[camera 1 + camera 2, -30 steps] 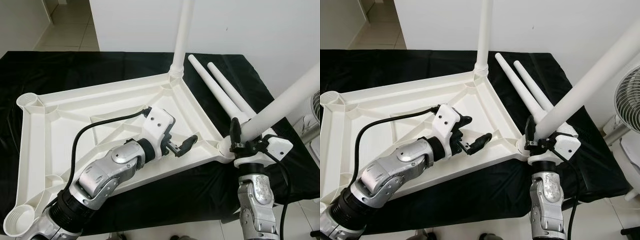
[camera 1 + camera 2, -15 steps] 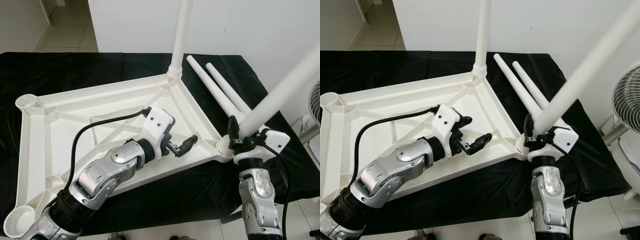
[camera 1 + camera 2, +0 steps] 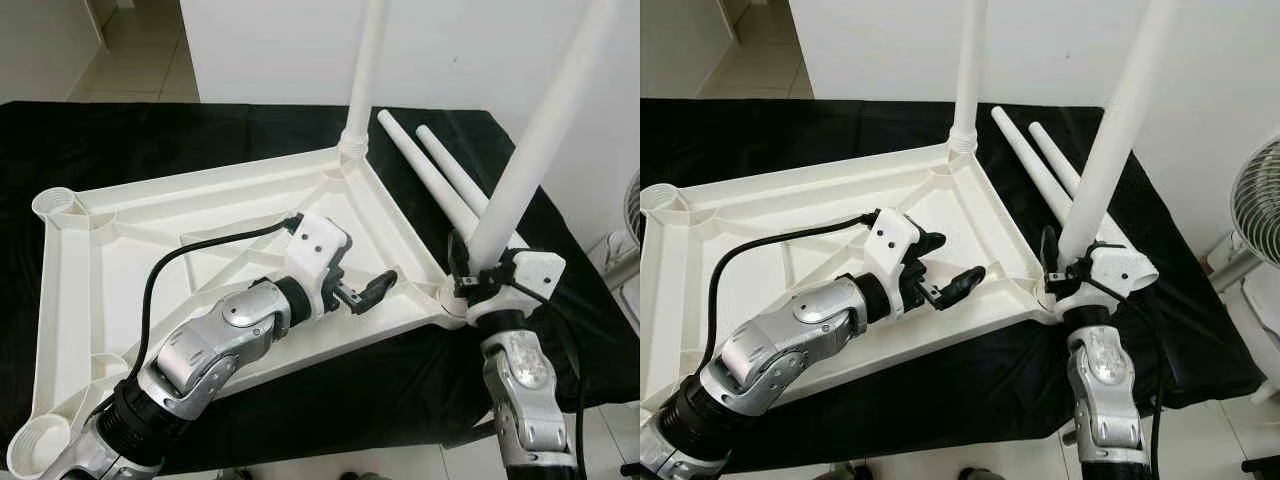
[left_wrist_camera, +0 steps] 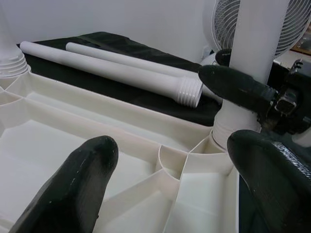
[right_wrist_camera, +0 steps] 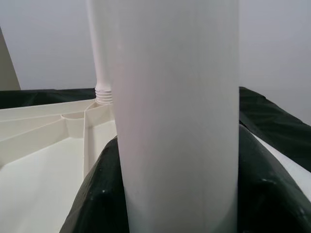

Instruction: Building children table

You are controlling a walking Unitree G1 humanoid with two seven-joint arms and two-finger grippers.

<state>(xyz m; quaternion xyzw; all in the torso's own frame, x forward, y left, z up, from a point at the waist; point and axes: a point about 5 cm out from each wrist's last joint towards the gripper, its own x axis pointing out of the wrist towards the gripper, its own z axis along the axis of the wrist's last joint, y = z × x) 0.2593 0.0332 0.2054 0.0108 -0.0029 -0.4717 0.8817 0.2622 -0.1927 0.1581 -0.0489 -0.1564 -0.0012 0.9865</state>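
Note:
The white tabletop (image 3: 150,260) lies upside down on a black cloth. One white leg (image 3: 365,60) stands fitted in its far corner socket. At the near right corner my right gripper (image 3: 480,275) is shut on a second leg (image 3: 520,150), which stands almost upright with its foot at that corner socket (image 4: 223,131). In the right wrist view this leg (image 5: 180,121) sits between the black fingers (image 5: 97,194). My left gripper (image 3: 365,292) hovers open over the underside ribs, just inside the right rim, with nothing in it.
Two loose white legs (image 3: 425,170) lie side by side on the cloth to the right of the tabletop, threaded ends towards me. A white fan (image 3: 1260,190) stands on the floor off the table's right end. A white wall rises behind.
The leg in my right gripper has swung from leaning far right to nearly upright, and the right wrist turned with it. My left arm has stayed put.

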